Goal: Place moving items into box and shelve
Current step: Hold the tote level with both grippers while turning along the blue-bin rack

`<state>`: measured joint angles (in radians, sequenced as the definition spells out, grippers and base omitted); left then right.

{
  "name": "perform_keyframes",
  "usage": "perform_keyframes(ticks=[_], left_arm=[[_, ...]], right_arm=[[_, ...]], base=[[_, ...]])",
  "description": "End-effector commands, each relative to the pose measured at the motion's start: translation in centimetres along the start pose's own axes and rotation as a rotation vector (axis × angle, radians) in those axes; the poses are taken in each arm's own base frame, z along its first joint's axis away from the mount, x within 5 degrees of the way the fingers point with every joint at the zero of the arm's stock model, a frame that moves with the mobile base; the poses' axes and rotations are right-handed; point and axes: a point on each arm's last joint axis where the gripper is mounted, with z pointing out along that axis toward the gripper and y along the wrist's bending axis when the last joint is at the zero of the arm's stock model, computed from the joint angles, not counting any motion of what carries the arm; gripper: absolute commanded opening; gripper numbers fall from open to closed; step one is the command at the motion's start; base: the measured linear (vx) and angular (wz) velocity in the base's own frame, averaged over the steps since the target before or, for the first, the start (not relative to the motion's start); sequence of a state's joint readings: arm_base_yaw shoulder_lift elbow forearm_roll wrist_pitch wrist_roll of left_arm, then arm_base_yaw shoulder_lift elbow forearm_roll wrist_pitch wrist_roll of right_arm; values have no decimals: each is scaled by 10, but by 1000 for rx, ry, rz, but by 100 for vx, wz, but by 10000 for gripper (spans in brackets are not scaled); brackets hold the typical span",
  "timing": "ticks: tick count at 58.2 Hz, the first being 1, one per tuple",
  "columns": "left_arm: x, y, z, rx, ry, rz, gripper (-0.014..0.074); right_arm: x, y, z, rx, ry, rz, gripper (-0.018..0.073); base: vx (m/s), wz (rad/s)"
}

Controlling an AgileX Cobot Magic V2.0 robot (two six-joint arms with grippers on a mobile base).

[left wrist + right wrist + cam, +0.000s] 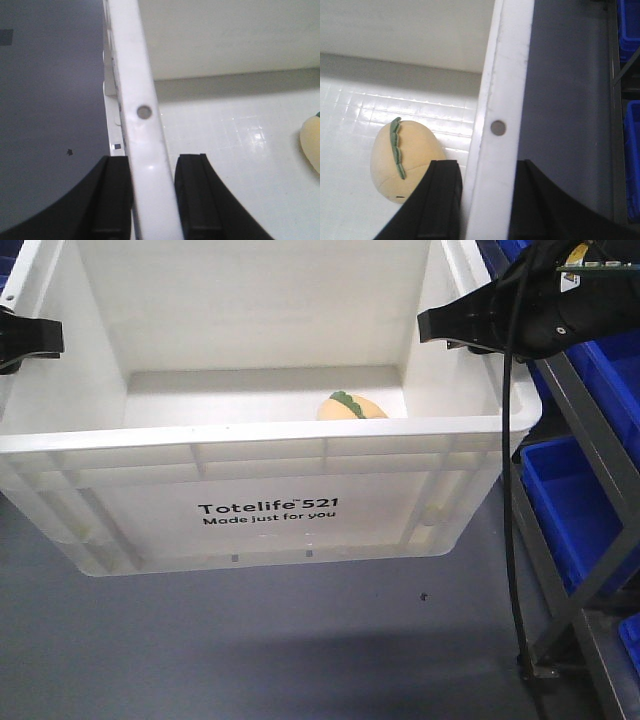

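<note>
Front view: the box [250, 440] hangs between my two arms, its printed long side facing the camera, grey floor [300, 650] below it. My left gripper [25, 340] sits on the box's left rim and my right gripper [450, 328] on its right rim. One plush [352, 406], yellow-orange with a green strip on top, lies on the box's bottom, right of the box's middle. A shelf frame [590, 450] with blue bins [575, 510] stands just right of the box, and a black cable [512, 490] hangs past the box's right corner.

Left wrist view: my left gripper [152, 167] has its jaws clamped on the box's rim [135, 60], one finger outside over the floor [50, 100] and one inside. A small round hole [144, 112] shows in the rim just ahead of them. A pale yellow edge of the plush [311, 145] shows inside the box, well apart from my fingers.

Right wrist view: my right gripper [487, 172] has its jaws clamped on the box's opposite rim [507, 60], just behind another hole [498, 128]. The plush [405, 160] lies inside the box, close beside my inner finger. I cannot tell if they touch. Blue bins [630, 30] stand outside the box.
</note>
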<state>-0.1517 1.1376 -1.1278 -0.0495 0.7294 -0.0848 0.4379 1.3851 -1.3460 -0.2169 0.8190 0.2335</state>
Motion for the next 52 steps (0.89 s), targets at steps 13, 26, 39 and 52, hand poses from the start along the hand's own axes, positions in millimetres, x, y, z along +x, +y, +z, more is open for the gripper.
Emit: perform_keyframes(ticks=[13, 26, 39, 52], left_arm=[[-26, -3, -24, 12, -243, 49, 56], [-26, -3, -24, 12, -243, 49, 56], [-26, -3, -24, 12, -243, 49, 56], [-26, -3, -24, 12, -243, 49, 56]], right_arm=[[-24, -7, -29, 20, -215, -44, 110], [-24, -7, -29, 20, -215, -44, 110], [-24, -7, -29, 20, -215, -44, 110], [-24, -7, -29, 20, -215, -44, 110]], base=[[40, -1], [39, 0], [38, 1], [36, 0]])
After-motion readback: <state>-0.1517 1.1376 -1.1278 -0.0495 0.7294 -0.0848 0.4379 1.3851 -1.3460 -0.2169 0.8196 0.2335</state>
